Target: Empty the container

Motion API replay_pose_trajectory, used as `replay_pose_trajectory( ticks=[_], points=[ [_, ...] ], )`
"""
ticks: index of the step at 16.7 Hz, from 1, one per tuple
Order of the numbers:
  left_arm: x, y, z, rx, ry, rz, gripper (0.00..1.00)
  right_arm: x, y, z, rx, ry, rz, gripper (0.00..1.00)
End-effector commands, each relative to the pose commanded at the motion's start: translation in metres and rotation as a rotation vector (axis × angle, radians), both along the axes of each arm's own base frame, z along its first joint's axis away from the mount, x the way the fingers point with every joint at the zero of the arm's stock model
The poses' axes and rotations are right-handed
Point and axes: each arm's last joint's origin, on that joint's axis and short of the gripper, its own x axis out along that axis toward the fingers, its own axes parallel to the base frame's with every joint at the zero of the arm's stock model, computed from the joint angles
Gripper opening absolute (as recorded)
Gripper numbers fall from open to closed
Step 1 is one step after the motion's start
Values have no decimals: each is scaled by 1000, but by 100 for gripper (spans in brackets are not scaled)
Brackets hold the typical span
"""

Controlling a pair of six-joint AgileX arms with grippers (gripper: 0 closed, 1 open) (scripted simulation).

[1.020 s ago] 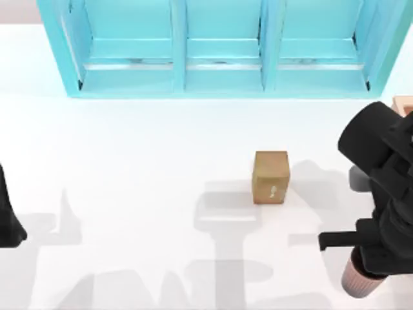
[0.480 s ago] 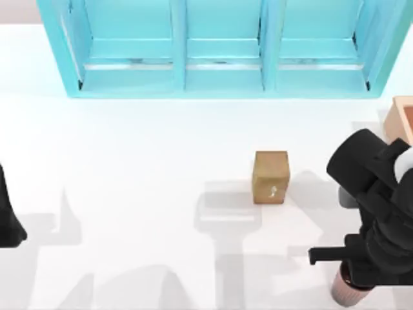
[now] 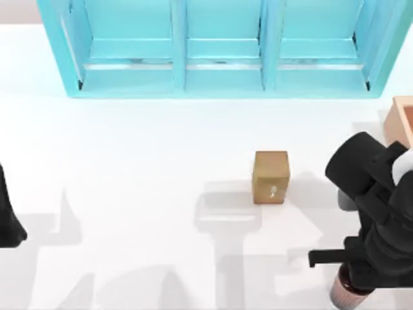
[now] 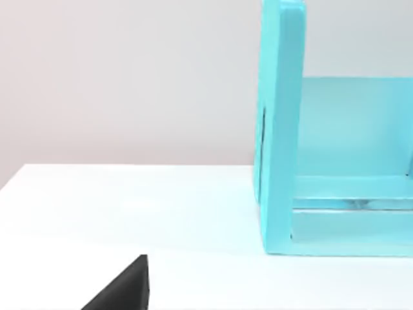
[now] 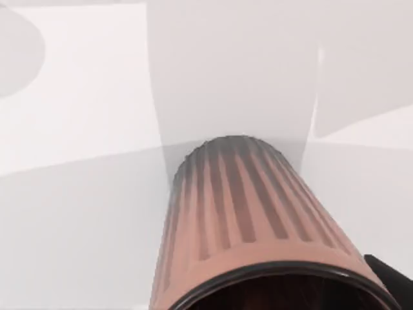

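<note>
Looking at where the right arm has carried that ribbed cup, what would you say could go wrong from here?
1. The ribbed pinkish cup hangs under the right gripper near the table's front right corner; released there, it might roll off.
2. How the jaws grip it is hidden, so a slip is possible.
3. Swinging back to the container, the arm could clip its wall.

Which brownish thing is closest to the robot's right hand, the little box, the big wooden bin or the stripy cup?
The ribbed pinkish-brown cup, right under the right gripper. The small brown cardboard cube sits apart mid-table; the tan-orange wooden bin lies farther back.
</note>
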Motion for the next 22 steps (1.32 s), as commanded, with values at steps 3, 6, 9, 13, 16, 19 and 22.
replay_pose_trajectory(
  ticks=[3,6,9,13,16,19,22],
  points=[
    [0,0,0,0,0,0,100,0,0,0,0,0,0,53],
    [0,0,0,0,0,0,100,0,0,0,0,0,0,75],
    [0,0,0,0,0,0,100,0,0,0,0,0,0,98],
    [0,0,0,0,0,0,100,0,0,0,0,0,0,100],
    [0,0,0,0,0,0,100,0,0,0,0,0,0,100],
    [0,0,0,0,0,0,100,0,0,1,0,-1,-1,100],
    [0,0,0,0,0,0,100,3,3,17,0,1,2,100]
  ],
)
